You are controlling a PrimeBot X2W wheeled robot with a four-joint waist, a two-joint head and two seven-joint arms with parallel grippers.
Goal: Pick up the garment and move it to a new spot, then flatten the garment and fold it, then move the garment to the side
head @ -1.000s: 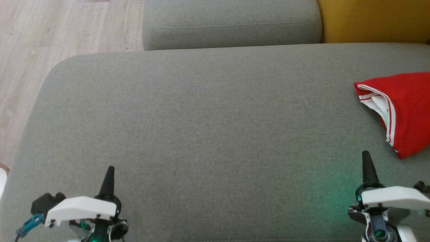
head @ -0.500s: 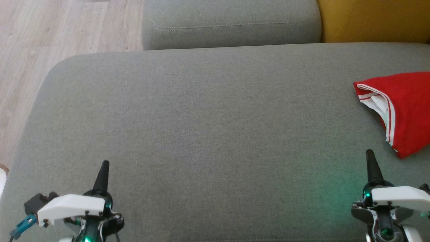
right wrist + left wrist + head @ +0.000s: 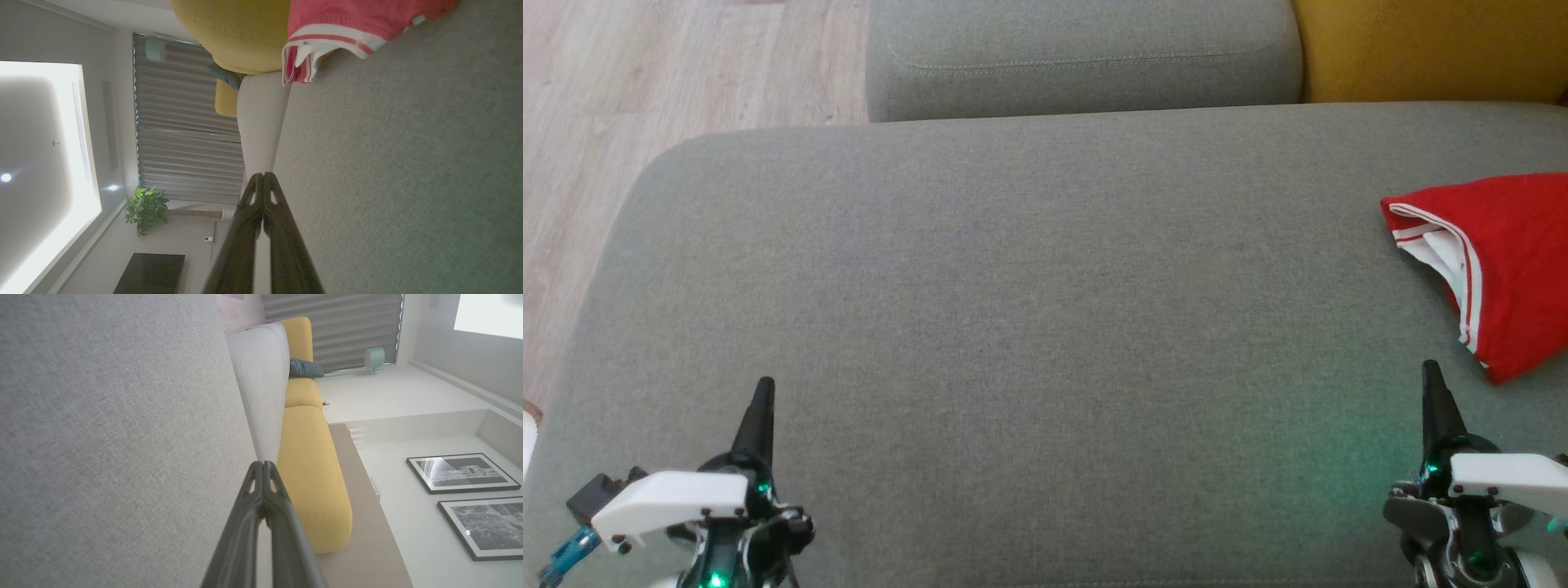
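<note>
Over at the right edge of the grey sofa seat (image 3: pixel 1029 286) we see the folded red garment (image 3: pixel 1515 261), its white-striped trim facing left. Our left end effector (image 3: pixel 764 385) hovers at lower left, fingers pressed together, empty. Our right end effector (image 3: pixel 1430 369), likewise closed and empty, points up just short of the garment.

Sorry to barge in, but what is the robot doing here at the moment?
The robot is handling nothing right now. The red garment lies folded at the right side of the grey cushion. The left gripper and right gripper are both shut and empty; the right one is nearer it. The job looks about done.
</note>
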